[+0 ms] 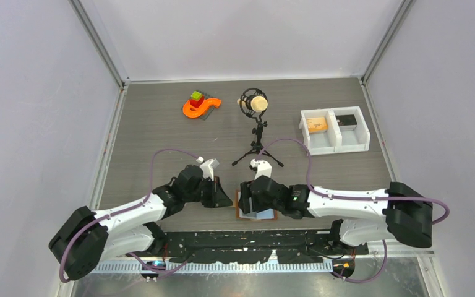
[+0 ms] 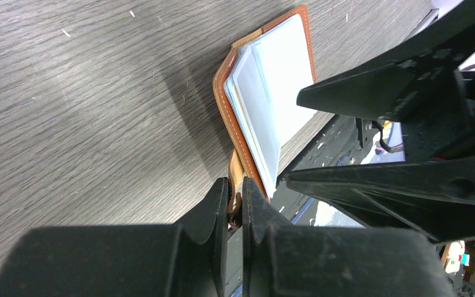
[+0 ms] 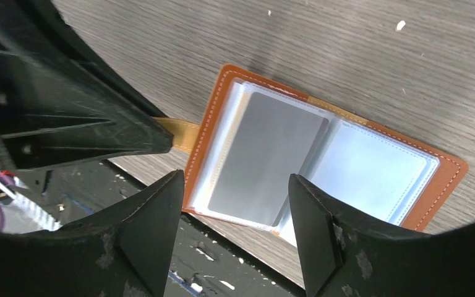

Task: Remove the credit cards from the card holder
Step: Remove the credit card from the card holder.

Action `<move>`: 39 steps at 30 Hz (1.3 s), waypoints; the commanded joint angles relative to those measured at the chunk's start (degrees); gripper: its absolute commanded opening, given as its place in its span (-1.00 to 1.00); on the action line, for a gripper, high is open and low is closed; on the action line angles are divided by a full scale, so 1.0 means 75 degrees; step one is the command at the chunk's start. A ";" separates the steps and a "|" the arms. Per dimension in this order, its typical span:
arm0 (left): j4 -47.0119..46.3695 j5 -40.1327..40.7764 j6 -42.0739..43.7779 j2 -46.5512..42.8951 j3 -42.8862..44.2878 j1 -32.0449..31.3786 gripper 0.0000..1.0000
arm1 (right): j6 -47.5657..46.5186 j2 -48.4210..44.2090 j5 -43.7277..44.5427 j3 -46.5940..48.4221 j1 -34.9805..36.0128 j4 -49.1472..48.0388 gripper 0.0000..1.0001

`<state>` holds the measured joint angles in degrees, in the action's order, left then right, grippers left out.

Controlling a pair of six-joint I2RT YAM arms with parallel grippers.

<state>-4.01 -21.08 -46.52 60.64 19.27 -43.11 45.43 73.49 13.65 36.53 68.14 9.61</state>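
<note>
Card holder [image 3: 371,170] lies open, tab [image 3: 179,133] pointing left.

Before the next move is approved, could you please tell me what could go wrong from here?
1. The left hand is shut on only the small tab of the card holder. A pull on a card could slip it free, so the holder drags along.
2. The grey card lies flat in a clear sleeve, so the open right hand may pinch the sleeve too.
3. The holder lies right at the near edge of the table and might get tugged off.
</note>
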 commanded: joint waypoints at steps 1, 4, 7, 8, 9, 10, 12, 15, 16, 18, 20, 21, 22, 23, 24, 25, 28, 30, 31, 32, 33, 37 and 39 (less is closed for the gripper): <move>-0.0332 -0.0160 -0.0042 -0.0006 -0.0011 -0.0006 -1.00 | 0.0046 -0.0494 0.0214 0.0009 0.0044 -0.0114 0.40; -0.0332 -0.0148 -0.0043 -0.0018 -0.0026 -0.0006 -1.00 | 0.0094 -0.0364 0.0265 -0.0016 0.0044 -0.0126 0.40; -0.0343 -0.0154 -0.0058 -0.0027 -0.0046 -0.0006 -1.00 | 0.0163 -0.0177 0.0243 -0.0031 0.0042 -0.0148 0.39; -0.0350 -0.0154 -0.0064 -0.0038 -0.0055 -0.0006 -1.00 | 0.0170 -0.0090 0.0237 -0.0037 0.0043 -0.0152 0.39; -0.0355 -0.0154 -0.0078 -0.0046 -0.0066 -0.0006 -1.00 | 0.0184 -0.0052 0.0235 -0.0047 0.0043 -0.0202 0.39; -0.0366 -0.0145 -0.0078 -0.0055 -0.0072 -0.0006 -1.00 | 0.0192 0.0026 0.0239 -0.0057 0.0044 -0.0220 0.39; -0.0373 -0.0142 -0.0090 -0.0063 -0.0084 -0.0006 -1.00 | 0.0204 0.0146 0.0260 -0.0068 0.0044 -0.0262 0.39; -0.0388 -0.0136 -0.0099 -0.0088 -0.0106 -0.0006 -1.00 | 0.0204 0.0310 0.0228 -0.0078 0.0044 -0.0349 0.38; -0.0391 -0.0136 -0.0101 -0.0099 -0.0108 -0.0006 -1.00 | 0.0202 0.0389 0.0218 -0.0078 0.0044 -0.0364 0.37; -0.0402 -0.0134 -0.0108 -0.0108 -0.0120 -0.0006 -1.00 | 0.0210 0.0486 0.0217 -0.0075 0.0044 -0.0362 0.36; -0.0403 -0.0134 -0.0119 -0.0130 -0.0126 -0.0006 -1.00 | 0.0235 0.0560 0.0218 -0.0078 0.0044 -0.0372 0.35; -0.0403 -0.0141 -0.0114 -0.0139 -0.0129 -0.0006 -1.00 | 0.0230 0.0578 0.0213 -0.0078 0.0044 -0.0375 0.34; -0.0403 -0.0130 -0.0119 -0.0143 -0.0131 -0.0006 -1.00 | 0.0233 0.0611 0.0210 -0.0078 0.0044 -0.0386 0.34; -0.0409 -0.0136 -0.0114 -0.0135 -0.0131 -0.0006 -1.00 | 0.0235 0.0627 0.0190 -0.0078 0.0038 -0.0382 0.34; -0.0420 -0.0142 -0.0114 -0.0132 -0.0131 -0.0006 -1.00 | 0.0241 0.0647 0.0187 -0.0084 0.0041 -0.0374 0.34; -0.0425 -0.0142 -0.0113 -0.0122 -0.0131 -0.0001 -1.00 | 0.0256 0.0656 0.0199 -0.0083 0.0043 -0.0358 0.34; -0.0458 -0.0154 -0.0113 -0.0091 -0.0143 -0.0006 -1.00 | 0.0284 0.0724 0.0327 0.0025 0.0038 -0.0075 0.33; -0.0478 -0.0158 -0.0113 -0.0073 -0.0149 -0.0006 -1.00 | 0.0277 0.0755 0.0486 0.0129 0.0043 0.0215 0.33; -0.0484 -0.0156 -0.0113 -0.0059 -0.0154 -0.0006 -1.00 | 0.0268 0.0738 0.0540 0.0155 0.0044 0.0299 0.33; -0.0493 -0.0154 -0.0113 -0.0054 -0.0155 -0.0006 -1.00 | 0.0264 0.0713 0.0639 0.0194 0.0044 0.0468 0.33; -0.0505 -0.0153 -0.0113 -0.0050 -0.0165 -0.0006 -1.00 | 0.0256 0.0666 0.0687 0.0210 0.0044 0.0537 0.33; -0.0537 -0.0142 -0.0113 -0.0025 -0.0190 -0.0002 -1.00 | 0.0238 0.0481 0.0861 0.0243 0.0044 0.0800 0.32; -0.0543 -0.0142 -0.0113 -0.0021 -0.0190 -0.0001 -1.00 | 0.0224 0.0414 0.0925 0.0258 0.0044 0.0898 0.32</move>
<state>-5.04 -21.08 -47.57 60.62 17.98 -43.11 47.09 78.35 16.45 37.01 68.29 11.79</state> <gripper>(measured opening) 0.078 0.663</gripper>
